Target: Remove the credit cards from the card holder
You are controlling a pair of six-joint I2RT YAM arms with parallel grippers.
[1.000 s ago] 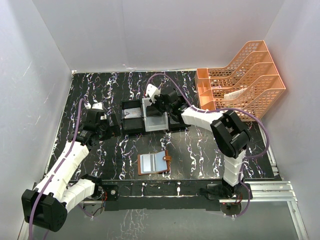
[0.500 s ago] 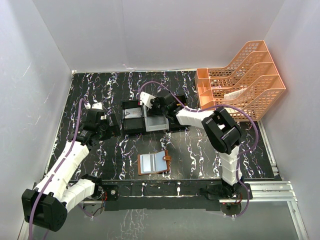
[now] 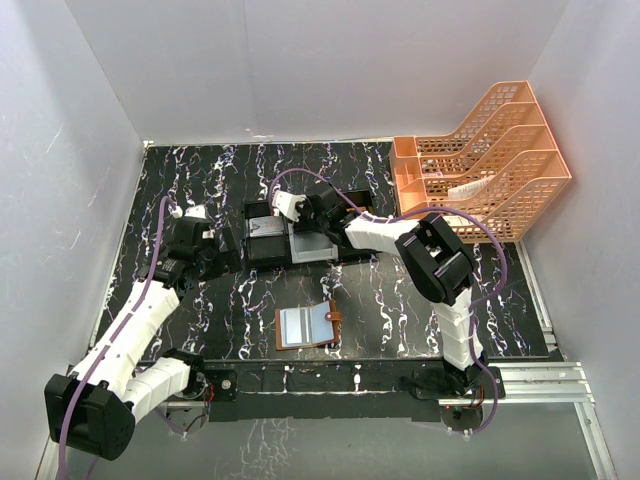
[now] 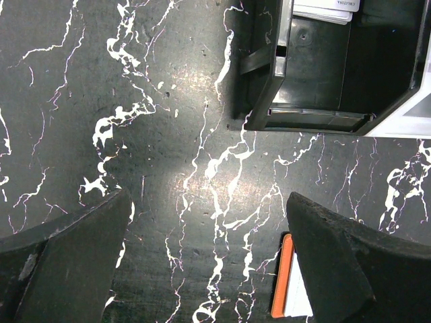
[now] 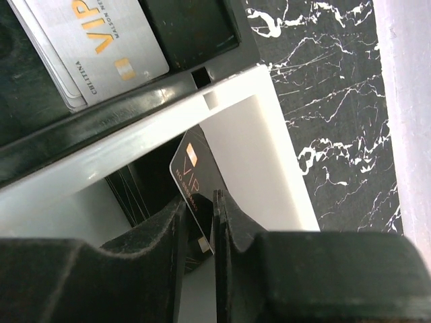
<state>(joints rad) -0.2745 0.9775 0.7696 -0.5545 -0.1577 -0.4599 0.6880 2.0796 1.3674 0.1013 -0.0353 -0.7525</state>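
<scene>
The brown card holder (image 3: pixel 308 327) lies open on the table in front, its pale grey-blue pockets facing up; its orange-brown edge (image 4: pixel 283 282) shows beside my left finger. My left gripper (image 3: pixel 215 250) (image 4: pixel 202 269) is open and empty over bare table, left of the tray. My right gripper (image 3: pixel 298 218) (image 5: pixel 199 222) hangs over the black-and-white tray (image 3: pixel 345 252), its fingers slightly open just over a black VIP credit card (image 5: pixel 194 178) in the white compartment (image 5: pixel 249 155). Silver-grey VIP credit cards (image 5: pixel 94 47) (image 3: pixel 264 228) lie in the tray's black compartment.
An orange mesh file rack (image 3: pixel 490 150) stands at the back right. White walls close in the black marbled table (image 3: pixel 400 300) on three sides. The tray's black corner (image 4: pixel 316 87) is just ahead of my left gripper.
My right gripper has moved down over the tray. The left arm and the card holder have not moved.
</scene>
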